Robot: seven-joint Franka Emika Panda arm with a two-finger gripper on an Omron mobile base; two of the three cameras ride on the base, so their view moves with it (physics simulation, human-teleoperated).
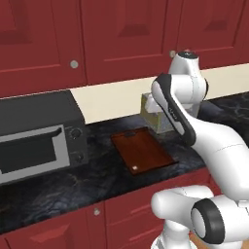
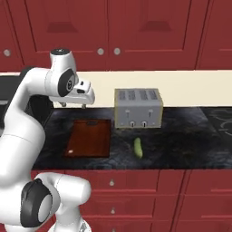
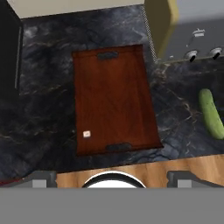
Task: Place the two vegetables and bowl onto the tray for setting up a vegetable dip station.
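The tray (image 3: 113, 100), a flat reddish-brown board with a slot handle at each end and a small white dot, lies bare on the dark counter, and it also shows as the tray (image 1: 143, 151) and the tray (image 2: 89, 137). A green cucumber-like vegetable (image 2: 137, 147) lies on the counter to the tray's right, in front of the toaster, also in the hand view as the vegetable (image 3: 211, 113). My gripper (image 2: 73, 105) hangs well above the tray's near end, pointing down, open and holding nothing. Its fingertips (image 3: 41, 179) stand wide apart. The bowl is out of view.
A silver toaster (image 2: 138, 108) stands against the wall just right of the tray. A dark toaster oven (image 1: 39, 141) sits to the tray's left. The counter's front edge (image 3: 131, 158) runs close below the tray's near end. Red cabinets hang above.
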